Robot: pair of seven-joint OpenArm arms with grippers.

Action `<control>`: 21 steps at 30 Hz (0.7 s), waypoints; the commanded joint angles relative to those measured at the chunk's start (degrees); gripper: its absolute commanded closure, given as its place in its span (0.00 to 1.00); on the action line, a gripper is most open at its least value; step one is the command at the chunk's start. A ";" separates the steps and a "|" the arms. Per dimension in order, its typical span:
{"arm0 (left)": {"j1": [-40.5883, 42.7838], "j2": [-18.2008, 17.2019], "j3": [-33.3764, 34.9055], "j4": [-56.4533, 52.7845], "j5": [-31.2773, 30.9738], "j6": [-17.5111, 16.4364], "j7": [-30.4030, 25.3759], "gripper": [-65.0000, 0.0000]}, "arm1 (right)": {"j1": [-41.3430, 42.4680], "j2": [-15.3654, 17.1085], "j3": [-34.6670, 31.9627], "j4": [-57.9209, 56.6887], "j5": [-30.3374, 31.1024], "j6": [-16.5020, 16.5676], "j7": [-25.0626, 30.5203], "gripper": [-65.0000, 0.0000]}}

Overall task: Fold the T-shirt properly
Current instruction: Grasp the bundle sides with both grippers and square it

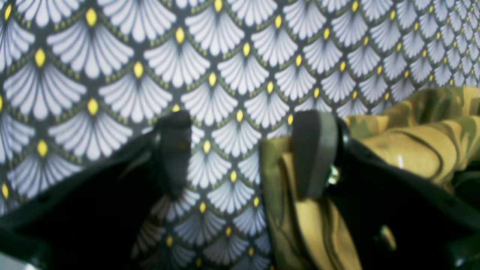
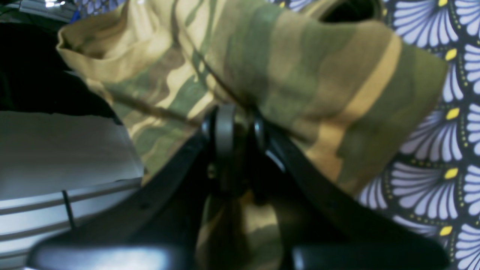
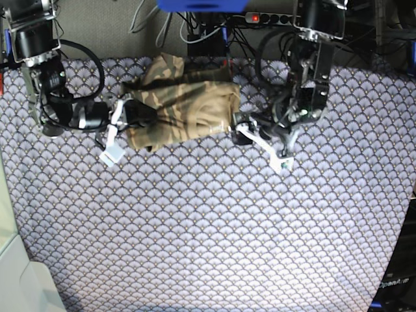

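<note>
The camouflage T-shirt [image 3: 181,107] lies bunched at the base view's upper centre on the fan-patterned tabletop [image 3: 208,227], where the right gripper [image 2: 240,129] pinches its edge, probably to anchor it, while the left gripper [image 1: 247,153] stands wide beside the opposite edge.

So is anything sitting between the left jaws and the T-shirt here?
Nothing visible. The left gripper stands open right at the edge of the T-shirt, with one pad against the camouflage cloth and only the patterned table cover and the T-shirt's edge showing in the gap. The right gripper is already shut on the T-shirt's other end.
</note>
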 commanded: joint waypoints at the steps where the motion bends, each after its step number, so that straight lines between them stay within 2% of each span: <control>1: 0.53 -0.09 0.68 -1.02 0.48 0.96 3.00 0.35 | 0.54 0.55 0.30 2.04 -0.53 0.19 -0.23 0.91; 6: 0.71 -0.18 0.68 0.21 0.04 0.96 2.12 0.35 | -0.26 2.05 0.82 17.60 -0.35 0.19 -1.19 0.91; 11: 2.82 -0.70 0.15 9.53 -0.04 1.14 3.44 0.35 | -2.54 2.93 6.98 29.12 -0.35 0.19 -3.04 0.91; 17: 4.57 -0.88 -5.21 16.03 0.13 1.23 11.44 0.35 | -1.75 3.63 15.59 25.78 -0.79 0.19 -4.80 0.91; 21: 6.24 -1.32 -5.47 14.28 0.57 1.23 12.85 0.35 | -0.87 4.25 17.44 20.68 -0.79 0.19 -4.71 0.91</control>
